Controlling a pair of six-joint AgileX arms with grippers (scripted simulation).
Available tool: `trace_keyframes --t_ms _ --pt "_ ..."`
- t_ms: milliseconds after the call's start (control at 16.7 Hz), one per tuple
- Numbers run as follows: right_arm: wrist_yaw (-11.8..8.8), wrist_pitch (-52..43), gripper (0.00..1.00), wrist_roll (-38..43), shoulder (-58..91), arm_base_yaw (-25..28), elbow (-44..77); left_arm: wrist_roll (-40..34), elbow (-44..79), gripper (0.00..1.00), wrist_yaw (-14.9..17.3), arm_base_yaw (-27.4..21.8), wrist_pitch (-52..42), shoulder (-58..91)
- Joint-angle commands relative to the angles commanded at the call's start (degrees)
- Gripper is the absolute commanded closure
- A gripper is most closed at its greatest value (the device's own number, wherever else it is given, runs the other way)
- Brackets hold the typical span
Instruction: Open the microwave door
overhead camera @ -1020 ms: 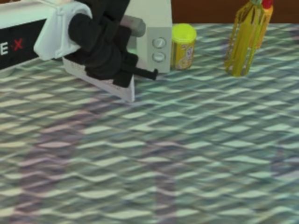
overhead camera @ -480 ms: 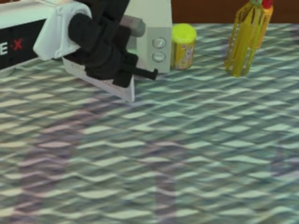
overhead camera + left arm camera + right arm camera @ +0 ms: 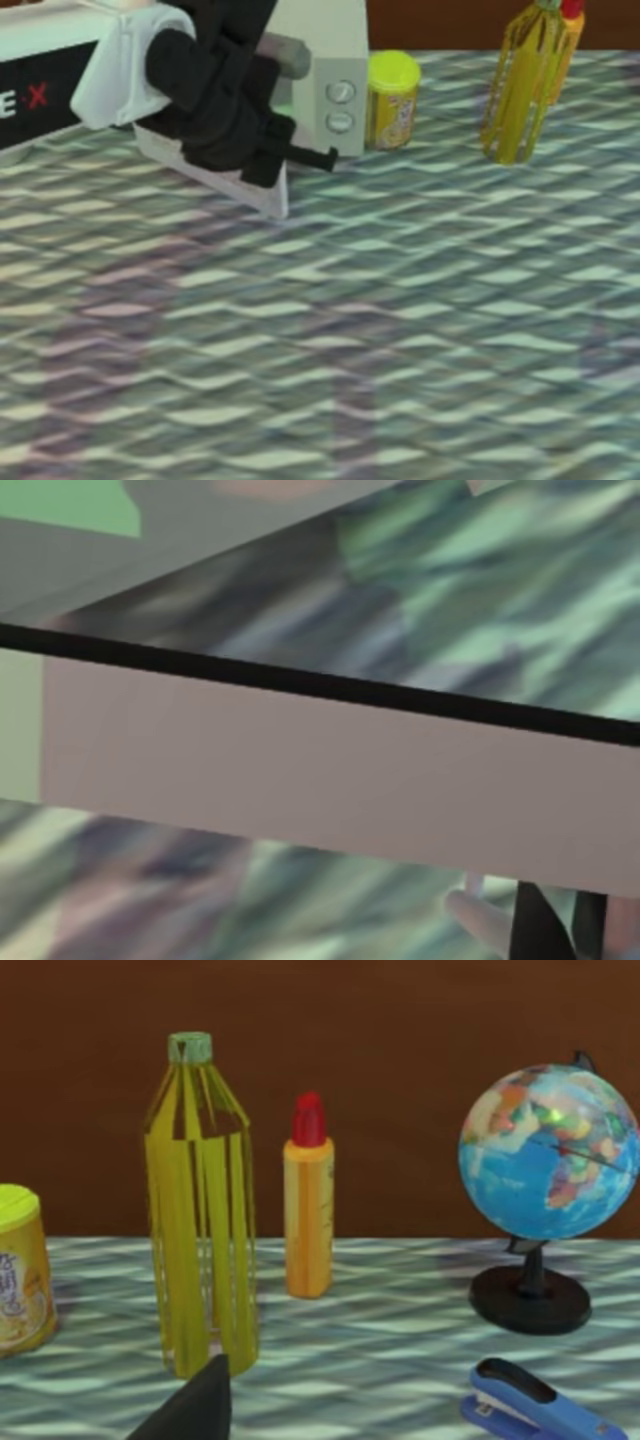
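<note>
Left gripper (image 3: 300, 152) at the microwave door (image 3: 215, 180), which stands ajar.
Its black fingers seem clamped on the door's free edge, beside the microwave (image 3: 325, 60); the grip itself is partly hidden.

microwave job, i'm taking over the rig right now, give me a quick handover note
Left gripper: at the free edge of the microwave door, at the top view's upper left; whether its fingers grip the door cannot be seen.
Right gripper: out of the top view, parked, facing the yellow ribbed bottle and globe.
Microwave: at the back of the table, knob panel beside the yellow canister.
Done: the door is swung partly out from the front.
Left: probably swing it wider, then release.
</note>
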Motion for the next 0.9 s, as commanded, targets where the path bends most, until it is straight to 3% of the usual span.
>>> trace_keyframes --t_ms 420,900 --pt "0.0 0.0 0.00 0.0 0.0 0.0 0.0 7.7 -4.9 1.00 4.0 2.6 0.8 -3.9" --pt "0.0 0.0 0.00 0.0 0.0 0.0 0.0 8.1 -5.0 1.00 4.3 2.8 1.0 -4.4"
